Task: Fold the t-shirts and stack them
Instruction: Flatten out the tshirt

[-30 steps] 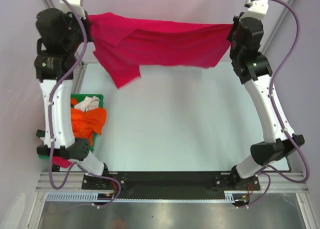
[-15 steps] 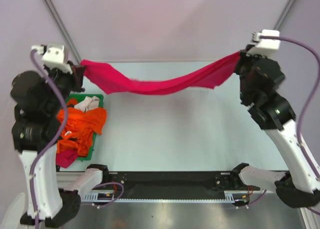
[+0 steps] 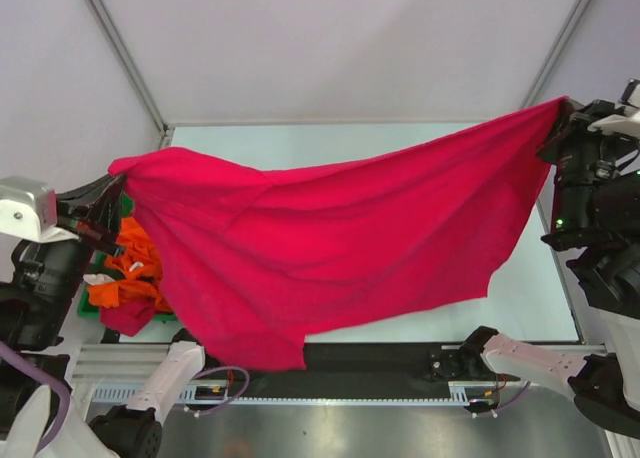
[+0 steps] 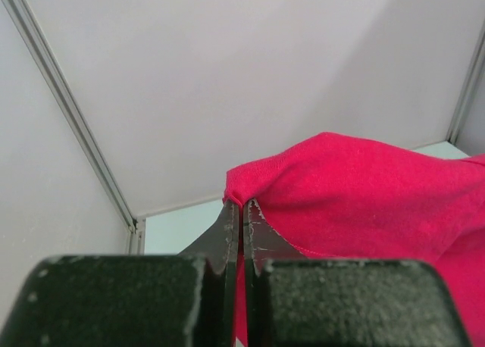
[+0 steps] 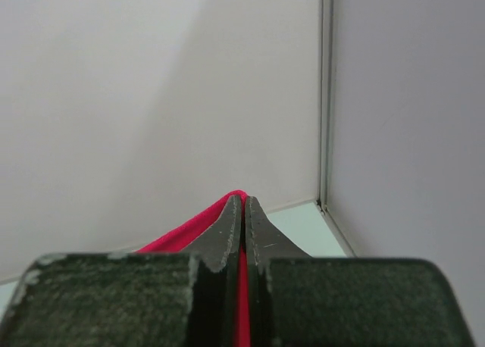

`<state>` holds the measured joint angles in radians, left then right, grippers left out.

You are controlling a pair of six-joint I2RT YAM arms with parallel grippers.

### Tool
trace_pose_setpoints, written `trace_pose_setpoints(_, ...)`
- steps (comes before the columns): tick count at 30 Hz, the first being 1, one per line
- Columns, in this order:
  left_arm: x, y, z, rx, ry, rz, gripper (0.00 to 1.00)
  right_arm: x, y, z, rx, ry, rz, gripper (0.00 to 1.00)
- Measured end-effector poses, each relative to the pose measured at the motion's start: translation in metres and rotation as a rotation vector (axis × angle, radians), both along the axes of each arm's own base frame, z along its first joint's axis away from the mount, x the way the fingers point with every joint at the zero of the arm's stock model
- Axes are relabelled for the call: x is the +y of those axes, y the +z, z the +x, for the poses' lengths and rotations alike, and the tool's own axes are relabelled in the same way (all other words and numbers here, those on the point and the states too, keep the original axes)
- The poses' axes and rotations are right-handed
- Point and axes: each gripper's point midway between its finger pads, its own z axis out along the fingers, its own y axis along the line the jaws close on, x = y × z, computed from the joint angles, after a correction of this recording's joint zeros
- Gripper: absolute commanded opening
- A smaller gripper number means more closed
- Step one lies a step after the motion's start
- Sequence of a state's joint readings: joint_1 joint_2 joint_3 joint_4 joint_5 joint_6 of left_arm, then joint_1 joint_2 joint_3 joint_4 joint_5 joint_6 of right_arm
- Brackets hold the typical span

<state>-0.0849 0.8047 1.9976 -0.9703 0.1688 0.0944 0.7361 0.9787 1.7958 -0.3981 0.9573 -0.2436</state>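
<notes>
A crimson-pink t-shirt (image 3: 340,238) hangs spread wide in the air between my two arms, high above the table. My left gripper (image 3: 118,183) is shut on its left corner, and cloth (image 4: 356,188) bulges past the pinched tips (image 4: 242,204) in the left wrist view. My right gripper (image 3: 558,113) is shut on the opposite corner, where a thin strip of red cloth (image 5: 189,229) shows at the closed tips (image 5: 242,199). Orange t-shirts (image 3: 125,278) lie bunched at the left, partly hidden by the raised shirt.
A green tray (image 3: 90,311) under the orange heap sits at the table's left edge, with a bit of crimson cloth (image 3: 125,320) spilling over its front. Pale walls and metal frame posts (image 3: 120,48) close in the back and sides. The black arm-base rail (image 3: 400,358) runs along the near edge.
Both arms have swung toward the camera and apart, carrying the crimson shirt. It went from a sagging twisted band to a broad open sheet covering most of the table.
</notes>
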Motion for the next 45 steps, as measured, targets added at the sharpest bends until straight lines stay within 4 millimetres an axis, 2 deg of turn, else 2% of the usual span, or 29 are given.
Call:
trace_pose_setpoints(2, 0.000, -0.007, 0.005, 0.024, 0.001, 0.002, 0.00, 0.005, -0.006, 0.006, 0.017, -0.006, -0.024, 0.00)
trace_pose_setpoints(4, -0.001, -0.021, 0.019, 0.071, 0.001, 0.006, 0.00, 0.012, -0.017, 0.015, 0.043, -0.009, -0.053, 0.00)
trace_pose_setpoints(7, -0.004, -0.060, 0.053, 0.191, 0.002, 0.018, 0.00, 0.018, -0.040, 0.041, 0.097, -0.036, -0.099, 0.00)
trace_pose_setpoints(11, -0.008, -0.117, 0.109, 0.363, 0.004, 0.035, 0.00, 0.007, -0.077, 0.093, 0.178, -0.102, -0.085, 0.00)
trace_pose_setpoints(12, -0.010, -0.131, 0.129, 0.411, 0.005, 0.039, 0.00, 0.003, -0.089, 0.112, 0.205, -0.121, -0.072, 0.00)
trace_pose_setpoints(13, -0.011, -0.139, 0.145, 0.441, 0.005, 0.042, 0.00, 0.004, -0.098, 0.127, 0.226, -0.124, -0.066, 0.00)
trace_pose_setpoints(17, -0.018, -0.165, 0.229, 0.531, 0.008, 0.050, 0.00, 0.011, -0.150, 0.209, 0.355, -0.128, -0.050, 0.00)
trace_pose_setpoints(20, -0.022, -0.174, 0.291, 0.568, 0.015, 0.056, 0.00, 0.013, -0.172, 0.267, 0.408, -0.124, -0.043, 0.00)
trace_pose_setpoints(22, -0.023, -0.169, 0.331, 0.555, 0.028, 0.060, 0.00, 0.012, -0.172, 0.296, 0.395, -0.117, -0.025, 0.00)
trace_pose_setpoints(24, -0.024, -0.158, 0.364, 0.530, 0.038, 0.058, 0.00, 0.009, -0.166, 0.318, 0.367, -0.106, -0.006, 0.00)
trace_pose_setpoints(26, -0.025, -0.128, 0.394, 0.444, 0.047, 0.048, 0.00, 0.007, -0.156, 0.329, 0.331, -0.089, 0.012, 0.00)
trace_pose_setpoints(29, -0.024, -0.096, 0.403, 0.351, 0.061, 0.039, 0.00, 0.007, -0.128, 0.329, 0.261, -0.066, 0.031, 0.00)
trace_pose_setpoints(30, -0.023, -0.085, 0.398, 0.321, 0.063, 0.036, 0.00, 0.011, -0.113, 0.327, 0.222, -0.051, 0.037, 0.00)
trace_pose_setpoints(33, -0.021, -0.064, 0.382, 0.257, 0.072, 0.031, 0.00, 0.022, -0.088, 0.316, 0.159, -0.017, 0.043, 0.00)
trace_pose_setpoints(35, -0.018, -0.063, 0.368, 0.241, 0.079, 0.032, 0.00, 0.029, -0.076, 0.307, 0.127, 0.000, 0.047, 0.00)
trace_pose_setpoints(37, -0.017, -0.068, 0.358, 0.223, 0.083, 0.029, 0.00, 0.036, -0.077, 0.297, 0.118, 0.019, 0.046, 0.00)
trace_pose_setpoints(39, -0.016, -0.095, 0.355, 0.252, 0.083, 0.033, 0.00, 0.038, -0.098, 0.291, 0.142, 0.026, 0.037, 0.00)
trace_pose_setpoints(40, -0.016, -0.111, 0.355, 0.272, 0.083, 0.035, 0.00, 0.037, -0.114, 0.288, 0.169, 0.024, 0.031, 0.00)
trace_pose_setpoints(41, -0.017, -0.135, 0.357, 0.309, 0.082, 0.040, 0.00, 0.037, -0.134, 0.288, 0.203, 0.020, 0.025, 0.00)
trace_pose_setpoints(42, -0.017, -0.168, 0.360, 0.365, 0.082, 0.048, 0.00, 0.036, -0.151, 0.289, 0.228, 0.017, 0.022, 0.00)
trace_pose_setpoints(43, -0.017, -0.195, 0.362, 0.415, 0.081, 0.054, 0.00, 0.036, -0.177, 0.289, 0.274, 0.014, 0.017, 0.00)
trace_pose_setpoints(45, -0.018, -0.276, 0.359, 0.584, 0.075, 0.075, 0.00, 0.036, -0.239, 0.289, 0.395, 0.009, -0.002, 0.00)
